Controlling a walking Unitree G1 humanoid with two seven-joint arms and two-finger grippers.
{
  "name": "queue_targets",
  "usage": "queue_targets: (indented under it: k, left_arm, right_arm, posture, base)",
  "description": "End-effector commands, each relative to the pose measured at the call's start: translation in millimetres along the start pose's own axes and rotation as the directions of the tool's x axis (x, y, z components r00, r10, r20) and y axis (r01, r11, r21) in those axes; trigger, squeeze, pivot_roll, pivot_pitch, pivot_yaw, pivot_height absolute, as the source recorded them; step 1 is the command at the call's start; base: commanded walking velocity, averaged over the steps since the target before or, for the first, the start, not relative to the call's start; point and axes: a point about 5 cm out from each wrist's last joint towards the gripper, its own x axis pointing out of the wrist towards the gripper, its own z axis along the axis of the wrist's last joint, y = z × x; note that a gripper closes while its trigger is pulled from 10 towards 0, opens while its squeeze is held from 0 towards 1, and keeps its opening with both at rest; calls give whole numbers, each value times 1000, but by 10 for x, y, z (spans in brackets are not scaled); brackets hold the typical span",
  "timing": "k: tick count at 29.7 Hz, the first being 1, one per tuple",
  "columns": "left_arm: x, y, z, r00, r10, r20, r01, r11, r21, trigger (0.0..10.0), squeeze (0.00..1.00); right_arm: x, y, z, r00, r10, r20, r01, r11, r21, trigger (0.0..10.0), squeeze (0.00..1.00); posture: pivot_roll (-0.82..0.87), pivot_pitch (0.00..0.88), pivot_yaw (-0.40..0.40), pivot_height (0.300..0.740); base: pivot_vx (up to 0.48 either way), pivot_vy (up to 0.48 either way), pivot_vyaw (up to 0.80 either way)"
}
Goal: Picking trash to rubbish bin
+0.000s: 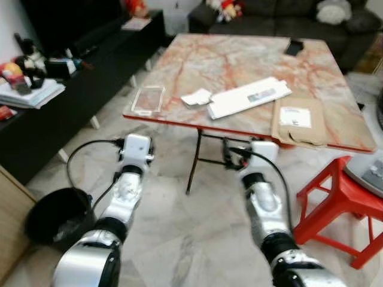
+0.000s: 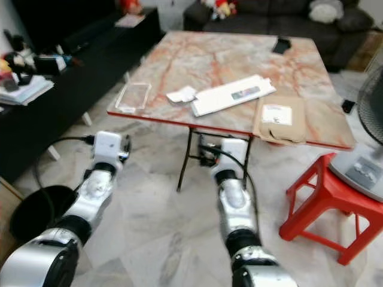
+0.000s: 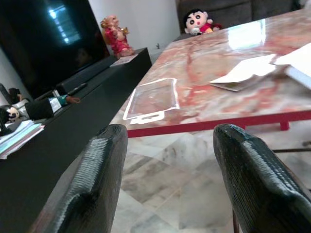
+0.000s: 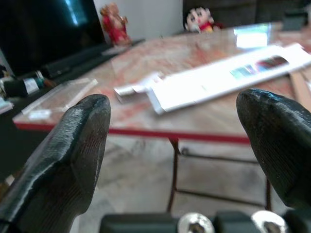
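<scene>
Both my grippers, left gripper (image 3: 167,184) and right gripper (image 4: 177,160), hang spread and empty in front of the counter (image 1: 239,54). Trash on it: white packet (image 1: 248,97), clear tray (image 1: 148,99), paper scrap (image 1: 196,97). Bin (image 1: 57,218) partly hidden behind my left arm.

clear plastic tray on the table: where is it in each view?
Left eye: clear plastic tray at the table's near left corner.
Right eye: same corner.
Left wrist: between the left claw's fingers.
Right wrist: beside the right claw's finger.
Shared landmark: the table's red edge.
</scene>
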Motion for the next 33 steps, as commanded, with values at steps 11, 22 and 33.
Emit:
queue_targets:
  k: [11, 22, 33]
  left_arm:
    - [12, 96, 4, 1000, 25, 9, -26, 999, 24, 10000, 0]
    - [28, 102, 33, 999, 26, 22, -27, 999, 28, 10000, 0]
    - [53, 118, 73, 999, 33, 38, -35, 999, 29, 10000, 0]
  right_arm:
    - [77, 175, 110, 997, 60, 46, -62, 997, 44, 10000, 0]
    - [102, 187, 187, 995, 57, 84, -61, 997, 41, 10000, 0]
    - [106, 175, 221, 994, 47, 103, -46, 999, -11, 10000, 0]
  posture:
    - [-105, 0, 7, 740]
    - [-100, 0, 6, 740]
    - [-93, 0, 3, 740]
  base:
    - [368, 0, -115]
    - [368, 0, -218]
    - [368, 0, 145]
